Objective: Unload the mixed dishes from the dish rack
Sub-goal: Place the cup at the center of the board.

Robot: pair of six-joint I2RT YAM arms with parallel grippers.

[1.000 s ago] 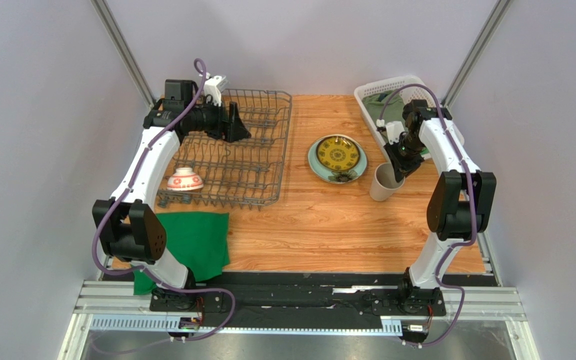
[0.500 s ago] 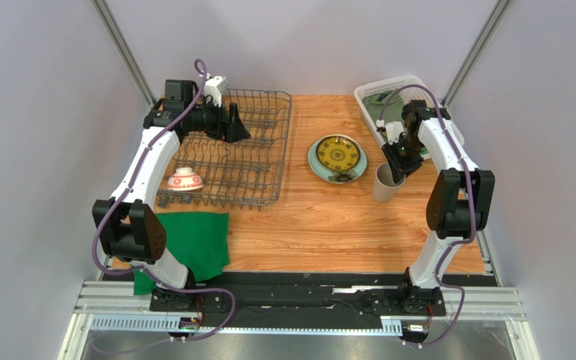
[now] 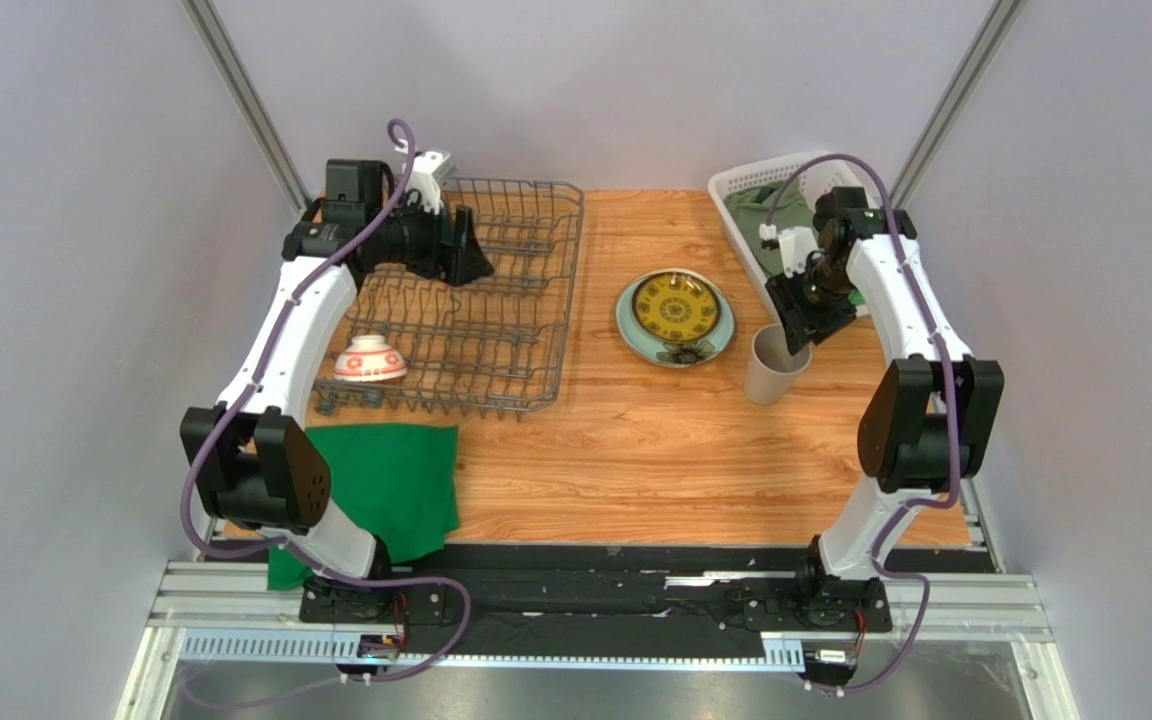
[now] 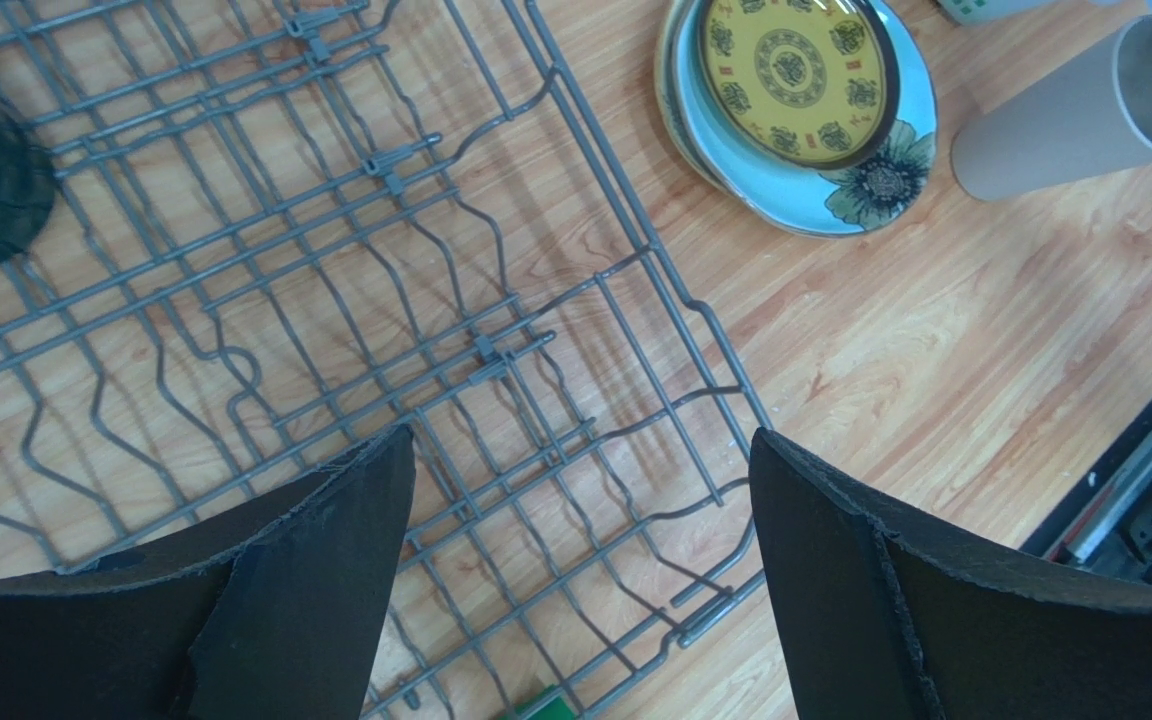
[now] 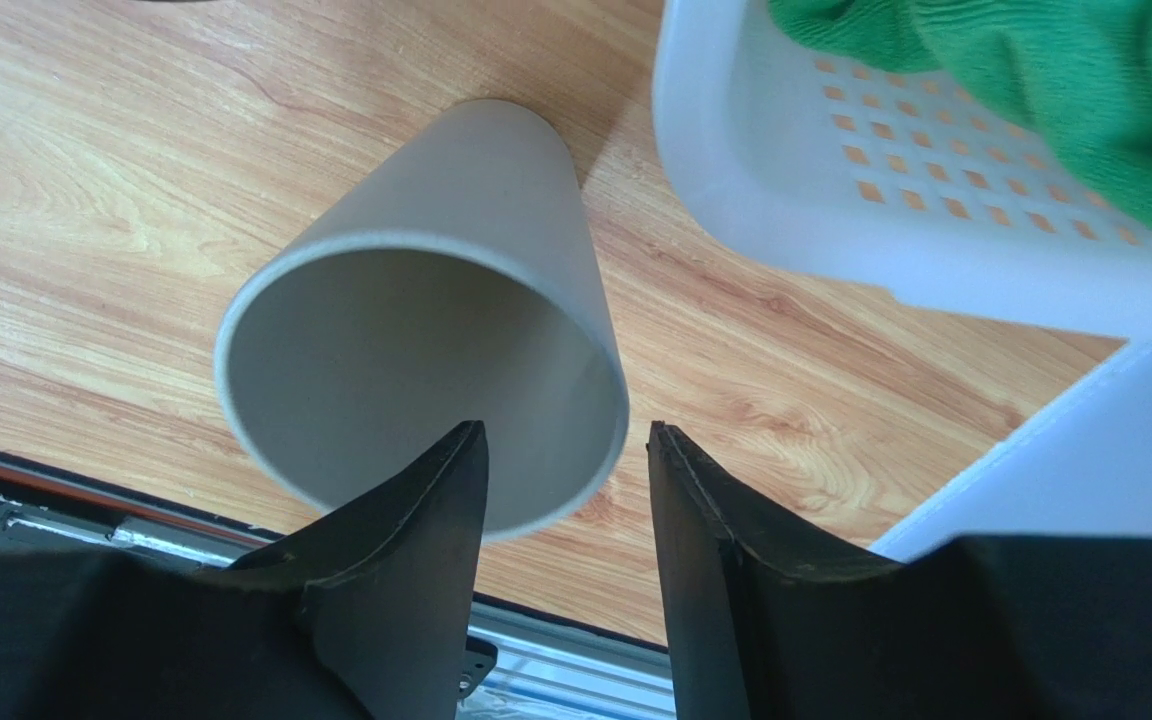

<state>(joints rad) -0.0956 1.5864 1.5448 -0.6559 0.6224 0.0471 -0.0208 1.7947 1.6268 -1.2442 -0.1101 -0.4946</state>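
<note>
**Operator:** Status, nearest things first?

**Me:** Nearest is the flat green cloth (image 3: 387, 480), at 7 o'clock on the wooden table (image 3: 657, 435), untouched. Just beyond it, the small red-and-white patterned bowl (image 3: 369, 359) sits in the 7 o'clock corner of the dark grey wire dish rack (image 3: 537, 285), not yet unloaded.

**Operator:** And the cup?

**Me:** The tall beige handleless cup (image 3: 767, 365) stands upright on the wood at 3 o'clock. A few seconds ago my right gripper (image 5: 564, 435) pinched its rim. Now the jaws have parted and lifted, and the rim sits loose between them. I judge that piece delivered.

**Operator:** Farther out?

**Me:** At the cup's 10 o'clock, the yellow patterned plate (image 4: 793, 68) rests on the pale teal plate (image 4: 853, 188). My left gripper (image 4: 579, 450) hangs spread wide over the rack's 11 o'clock end, holding nothing. The white plastic lattice basket (image 3: 740, 188) sits at 1 o'clock. The bowl comes next, I'd say.
</note>
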